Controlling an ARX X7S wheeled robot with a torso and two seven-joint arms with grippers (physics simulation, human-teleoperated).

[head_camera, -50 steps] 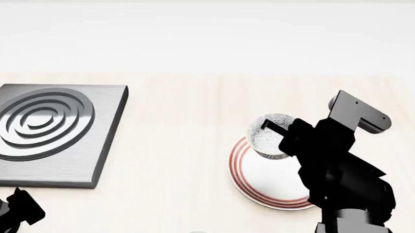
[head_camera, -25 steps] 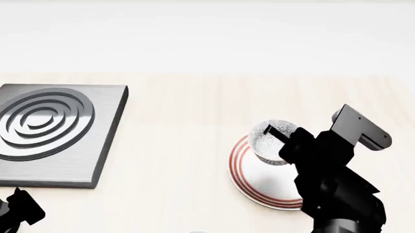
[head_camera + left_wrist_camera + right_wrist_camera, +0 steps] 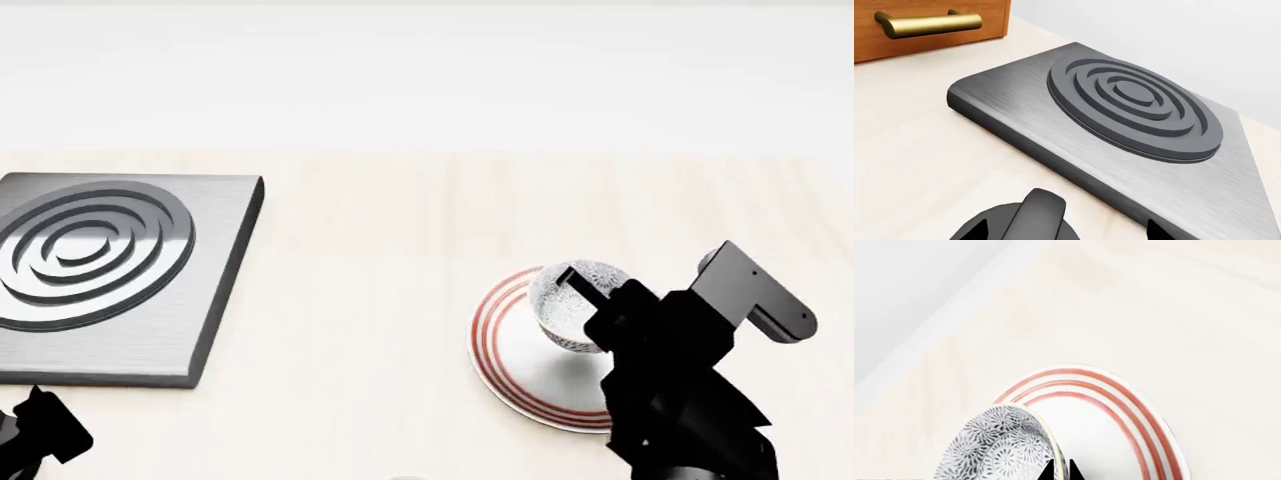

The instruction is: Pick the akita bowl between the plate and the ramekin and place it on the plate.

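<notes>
Pale wood covers the counter [image 3: 400, 300], with a white wall behind it. On the right side, the right end effector [image 3: 583, 289] is closed on the rim of the akita bowl [image 3: 571, 308]: one dark finger shows inside the bowl, while the other finger is hidden by the bowl wall and the arm. The bowl is over the far part of the plate [image 3: 521, 375], inside its red rings, and its opening faces mostly up, with a small tilt; a round bowl has no long axis to name. Whether its base touches the plate I cannot tell, because the black arm covers the near right part of the plate. In the right wrist view the speckled inside of the bowl is cut off at the frame edge, and the finger tips are only a small dark shape. The left end effector [image 3: 40, 435] is low at the left, mostly cut off, so its opening cannot be judged. Near it lies a grey metal slab with raised rings [image 3: 107, 270], and a wooden drawer with a brass handle [image 3: 927, 22].
</notes>
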